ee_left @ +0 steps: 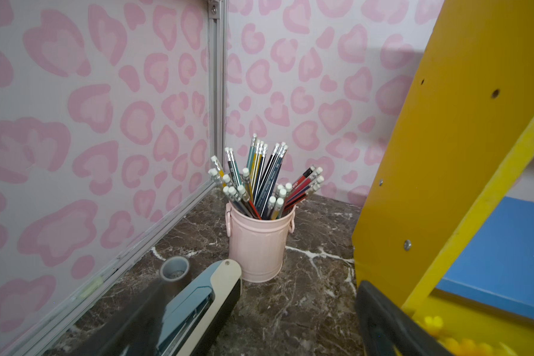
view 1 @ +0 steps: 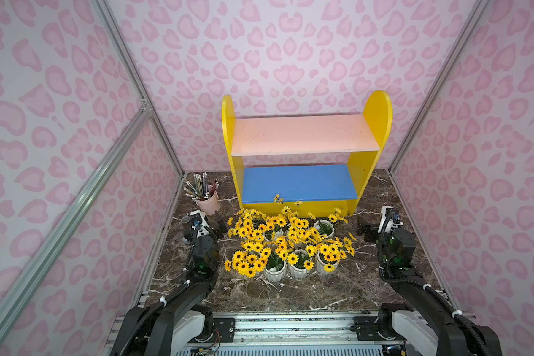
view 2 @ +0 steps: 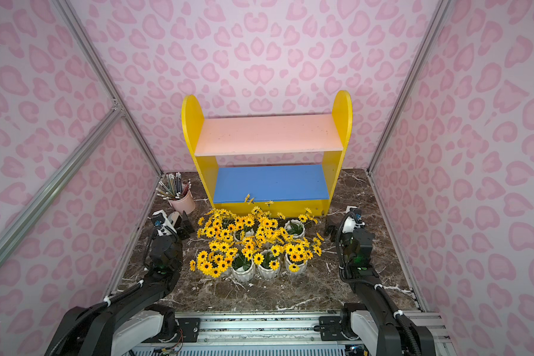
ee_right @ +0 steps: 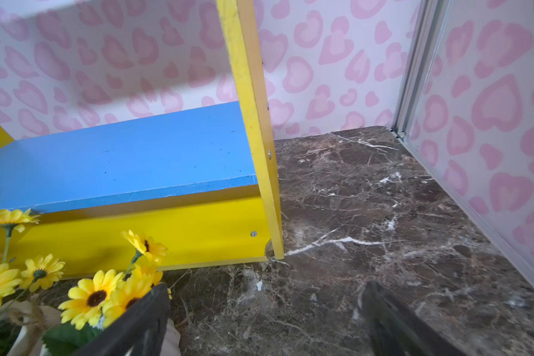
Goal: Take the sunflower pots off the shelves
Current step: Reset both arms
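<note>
Both boards of the shelves (view 1: 304, 135) are seen bare. The sunflower pots (view 1: 290, 243) are found upright in a tight cluster on the worktop (view 1: 290, 296), just in front of the shelves' lower front edge, so every pot is judged to be left for lifting. The cluster is flanked by both arms: the left gripper (view 1: 211, 222) is held spread and empty toward the worktop's left edge, beside the pink pencil cup (view 1: 208, 205). The right gripper (view 1: 365, 229) is likewise spread and empty toward the right edge, with the back-right pot (view 1: 325, 228) lying nearest to it.
</note>
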Robot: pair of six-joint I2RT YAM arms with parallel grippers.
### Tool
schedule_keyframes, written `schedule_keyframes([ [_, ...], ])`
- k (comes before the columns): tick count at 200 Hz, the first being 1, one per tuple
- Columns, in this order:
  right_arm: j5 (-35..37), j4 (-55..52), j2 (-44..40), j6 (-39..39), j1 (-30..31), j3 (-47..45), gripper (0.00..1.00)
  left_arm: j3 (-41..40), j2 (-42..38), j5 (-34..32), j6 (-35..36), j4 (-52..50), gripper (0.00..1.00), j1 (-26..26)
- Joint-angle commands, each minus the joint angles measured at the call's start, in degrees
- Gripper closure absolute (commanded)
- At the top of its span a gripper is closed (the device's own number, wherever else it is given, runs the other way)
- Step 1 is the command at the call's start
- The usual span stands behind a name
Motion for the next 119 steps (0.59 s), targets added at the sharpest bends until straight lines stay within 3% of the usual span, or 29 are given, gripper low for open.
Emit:
schedule_keyframes([
  [1, -3.2, 4.9, 2.2, 0.9, -1.2, 0.6, 0.01, 1.6, 6.9, 2.6, 3.4, 14.1, 0.03, 0.7],
  [33, -6.1, 7.3, 6.2, 1.2, -3.7, 0.3, 0.01, 5.8, 13.5, 8.4, 7.2, 14.1, 0.03, 2.4],
  [59, -7.2, 9.2, 9.2, -1.7, -3.9, 0.1, 0.01, 0.7, 21.8, 11.2, 3.2, 32.4, 0.02, 6.9],
  [68, -7.4, 9.4, 9.8, -2.4, -3.8, 0.2, 0.01, 1.3, 19.1, 12.7, 1.9, 26.1, 0.03, 8.0],
  [80, -7.1, 10.2, 10.2, -2.9, -3.8, 0.2, 0.01, 0.5, 21.0, 14.3, 1.6, 30.8, 0.03, 8.9],
  [119, -6.4, 15.7, 10.1, -4.9, -3.8, -2.5, 0.01, 3.6, 21.0, 15.1, 2.4, 24.8, 0.02, 8.7],
])
